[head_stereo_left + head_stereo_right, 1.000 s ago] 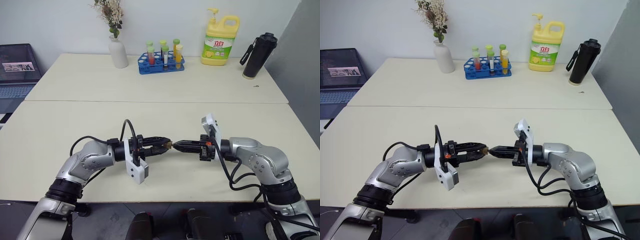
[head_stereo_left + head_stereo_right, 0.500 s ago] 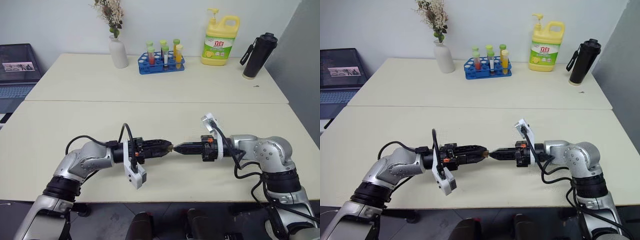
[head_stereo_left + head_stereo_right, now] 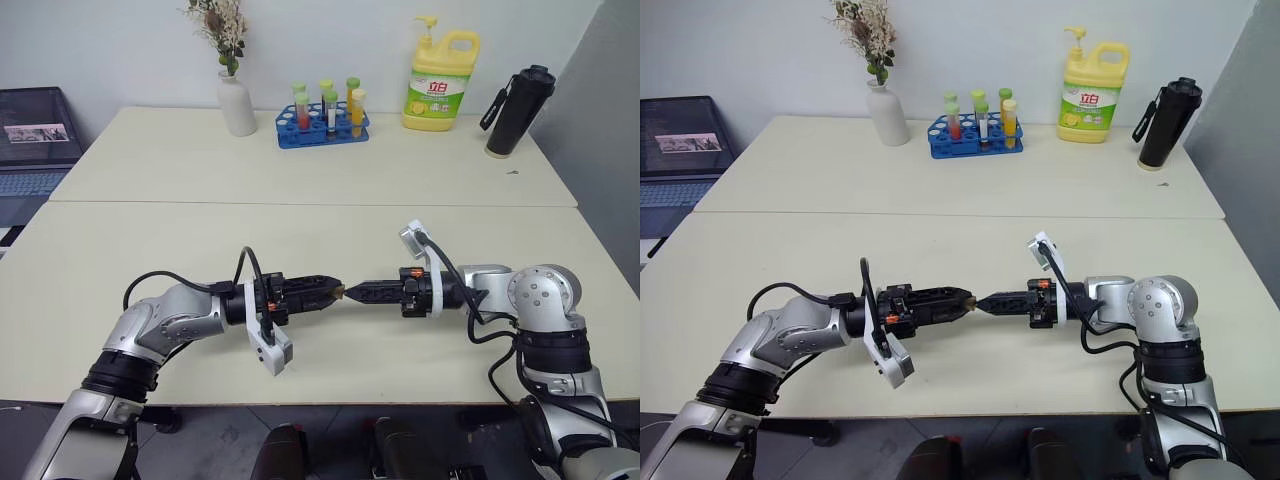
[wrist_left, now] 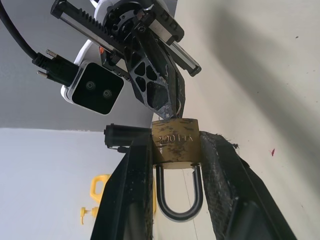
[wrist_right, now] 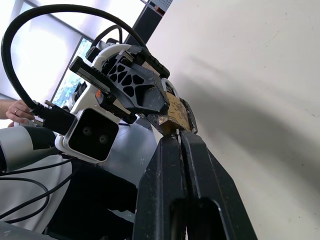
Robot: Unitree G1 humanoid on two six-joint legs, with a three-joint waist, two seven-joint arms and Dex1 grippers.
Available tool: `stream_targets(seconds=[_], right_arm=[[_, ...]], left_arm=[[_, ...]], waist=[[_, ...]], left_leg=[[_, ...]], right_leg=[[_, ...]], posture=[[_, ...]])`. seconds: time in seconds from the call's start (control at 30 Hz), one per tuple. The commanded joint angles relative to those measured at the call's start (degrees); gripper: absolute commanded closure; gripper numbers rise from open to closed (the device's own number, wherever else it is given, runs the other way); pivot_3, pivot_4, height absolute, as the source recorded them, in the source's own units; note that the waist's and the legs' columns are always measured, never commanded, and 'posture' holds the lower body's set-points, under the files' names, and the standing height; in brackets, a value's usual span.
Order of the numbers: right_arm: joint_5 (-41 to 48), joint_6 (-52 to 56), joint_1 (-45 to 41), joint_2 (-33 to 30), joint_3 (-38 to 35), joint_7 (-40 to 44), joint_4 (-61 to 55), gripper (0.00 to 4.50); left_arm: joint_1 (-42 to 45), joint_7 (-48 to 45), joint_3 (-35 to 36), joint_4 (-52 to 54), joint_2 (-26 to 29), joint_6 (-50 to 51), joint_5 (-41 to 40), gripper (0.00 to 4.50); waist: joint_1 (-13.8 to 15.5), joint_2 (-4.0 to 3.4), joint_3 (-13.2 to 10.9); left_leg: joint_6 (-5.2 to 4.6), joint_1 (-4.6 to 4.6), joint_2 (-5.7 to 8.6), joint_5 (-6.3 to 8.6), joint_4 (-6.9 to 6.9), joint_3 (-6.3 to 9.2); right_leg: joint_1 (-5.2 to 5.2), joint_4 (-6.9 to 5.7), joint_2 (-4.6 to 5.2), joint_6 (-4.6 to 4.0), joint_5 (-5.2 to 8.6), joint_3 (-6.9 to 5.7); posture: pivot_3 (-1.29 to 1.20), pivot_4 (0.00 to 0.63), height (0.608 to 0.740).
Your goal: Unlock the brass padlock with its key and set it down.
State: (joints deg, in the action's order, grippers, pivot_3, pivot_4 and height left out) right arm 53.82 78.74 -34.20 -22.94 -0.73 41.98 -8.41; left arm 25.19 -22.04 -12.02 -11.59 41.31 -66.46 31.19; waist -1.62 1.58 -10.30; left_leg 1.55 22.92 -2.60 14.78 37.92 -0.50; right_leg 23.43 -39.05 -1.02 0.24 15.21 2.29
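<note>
Left gripper [image 4: 176,150] clamps brass padlock [image 4: 176,142] above table [image 3: 300,230]; right gripper [image 3: 352,292] pinched tight at padlock's end, key hidden. Test-tube rack [image 3: 323,120], vase [image 3: 236,100], soap bottle [image 3: 440,80] well behind.

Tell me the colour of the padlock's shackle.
Silvery, on the brass padlock; the left wrist view shows it best.

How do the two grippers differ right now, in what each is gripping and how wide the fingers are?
The left gripper clamps the brass padlock by its body, fingers spread across it; the right gripper is pinched shut, fingers together, at the padlock's keyed end. The key itself is hidden there. Both are held level above the table, tip to tip.
</note>
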Motion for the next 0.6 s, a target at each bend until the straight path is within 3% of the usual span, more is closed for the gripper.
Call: stream_targets(seconds=[0.03, 0.17, 0.47, 0.6], right_arm=[[-4.32, -11.93, 0.71, -2.35, 2.71, 5.48, -6.28, 4.5], [-11.4, -23.57, 2.12, -5.6, 6.4, 9.67, -8.16, 3.29], [-14.41, -29.12, 4.26, -10.87, 8.16, 14.49, -9.34, 0.15], [-13.0, -27.56, 6.02, -7.39, 8.55, 10.8, -9.6, 0.0]], left_arm=[[0.05, -0.47, -0.89, 0.51, 1.16, 0.48, -0.45, 3.54], [-0.18, -0.81, -1.36, 1.35, 1.39, 1.2, -1.84, 3.54], [-0.33, -1.66, -1.79, 2.45, 1.49, 3.42, -3.51, 3.54], [-0.32, -1.48, -1.33, 3.7, 0.24, 5.72, -4.2, 3.54]], waist=[[-0.02, 0.01, 0.0], [-0.06, 0.0, 0.0], [-0.02, 0.01, 0.0], [-0.03, 0.01, 0.0]], left_leg=[[0.0, 0.0, -0.01, 0.0, 0.0, 0.01], [0.0, -0.01, 0.0, 0.0, -0.01, -0.01], [0.0, -0.01, 0.0, 0.0, 0.0, -0.03], [0.0, -0.02, -0.03, 0.0, 0.0, -0.02]], right_leg=[[0.0, 0.01, 0.0, 0.14, 0.08, -0.01], [0.01, 0.0, -0.01, 0.15, 0.09, 0.0], [0.01, 0.0, 0.01, 0.14, 0.08, 0.01], [0.01, -0.01, 0.0, 0.14, 0.08, -0.01]], posture=[[0.0, 0.15, 0.74], [0.0, 0.15, 0.74], [0.0, 0.15, 0.74], [0.0, 0.15, 0.74]])
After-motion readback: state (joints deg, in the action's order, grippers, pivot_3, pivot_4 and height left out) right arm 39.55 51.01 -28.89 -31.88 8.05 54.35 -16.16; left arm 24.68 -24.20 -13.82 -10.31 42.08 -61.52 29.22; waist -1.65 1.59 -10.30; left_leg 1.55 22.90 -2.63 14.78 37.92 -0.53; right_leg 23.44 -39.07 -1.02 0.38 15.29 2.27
